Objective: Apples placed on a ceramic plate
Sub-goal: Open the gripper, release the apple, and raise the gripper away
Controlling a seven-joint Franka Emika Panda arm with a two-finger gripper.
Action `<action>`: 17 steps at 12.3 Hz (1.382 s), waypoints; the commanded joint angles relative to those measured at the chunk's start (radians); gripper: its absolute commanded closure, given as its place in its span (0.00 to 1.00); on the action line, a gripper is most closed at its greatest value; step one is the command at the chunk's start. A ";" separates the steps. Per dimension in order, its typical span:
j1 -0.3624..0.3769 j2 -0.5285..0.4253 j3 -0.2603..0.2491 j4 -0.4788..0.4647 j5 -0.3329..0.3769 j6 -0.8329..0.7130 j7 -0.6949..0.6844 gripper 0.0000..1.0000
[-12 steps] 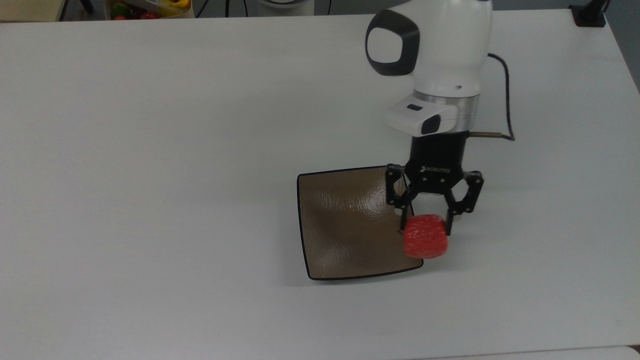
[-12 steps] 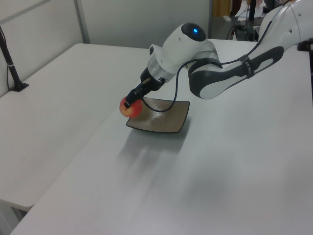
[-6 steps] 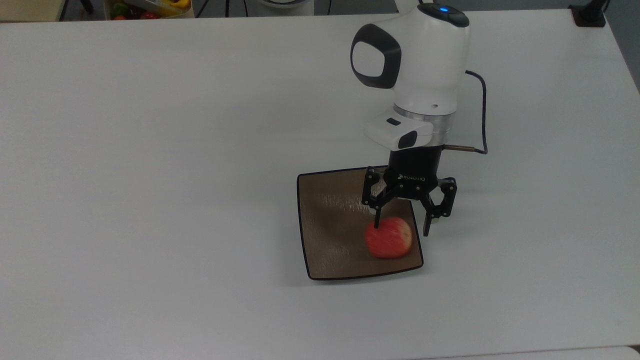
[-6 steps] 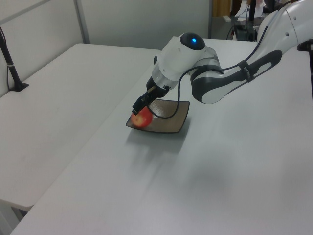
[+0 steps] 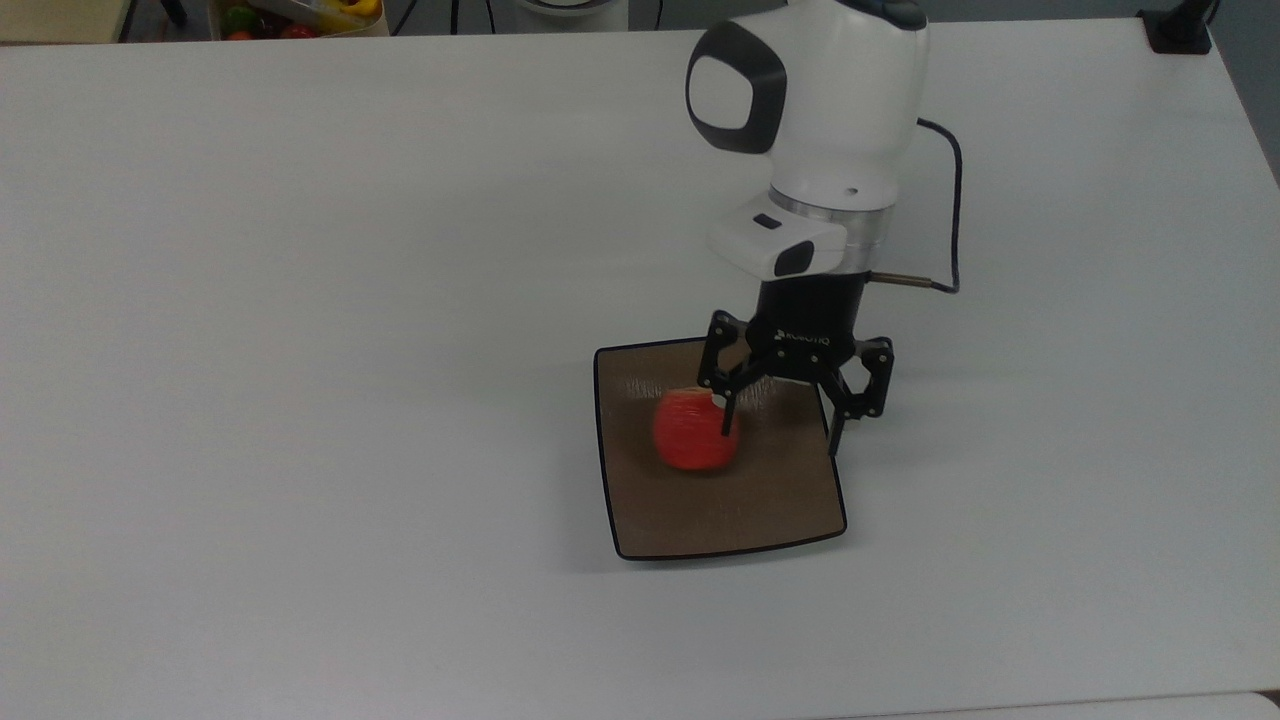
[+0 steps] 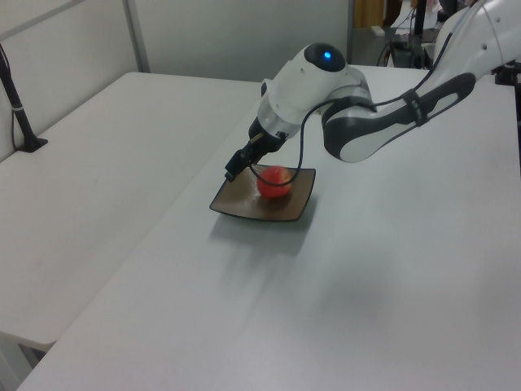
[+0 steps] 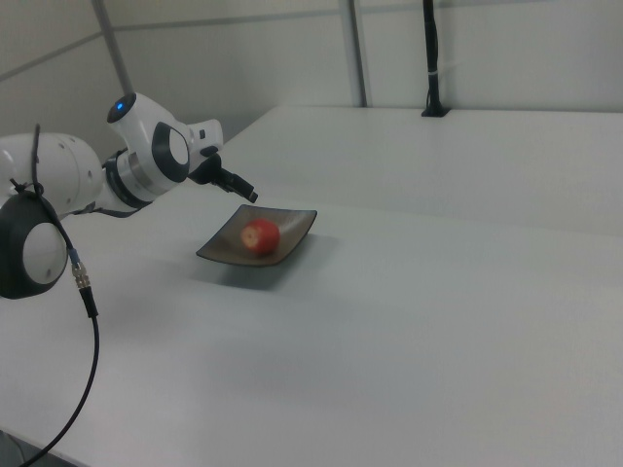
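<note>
My jaws (image 5: 778, 432) are spread wide and hold nothing. The apple (image 5: 694, 430) lies on the brown plate (image 5: 720, 520), left of centre in the top view, free of me; one fingertip (image 5: 727, 420) overlaps its right edge in the top view, but whether it touches I cannot tell. The apple's outline is smeared in the top view, so I judge it may be rolling.

Procedure for the step in hand, the retreat after release:
1. Keep the jaws fully spread.
2. Lift straight up; avoid any sideways travel that could nudge the apple toward the rim.
3. Confirm the apple has settled inside the dished surface before I clear the white bench (image 5: 300, 300).
</note>
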 commanded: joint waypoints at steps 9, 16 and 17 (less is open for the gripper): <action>-0.123 -0.526 -0.003 -0.319 0.345 -0.779 -0.710 0.00; -0.198 -0.587 -0.009 -0.398 0.446 -0.680 -0.704 0.00; -0.198 -0.586 -0.009 -0.399 0.446 -0.680 -0.704 0.00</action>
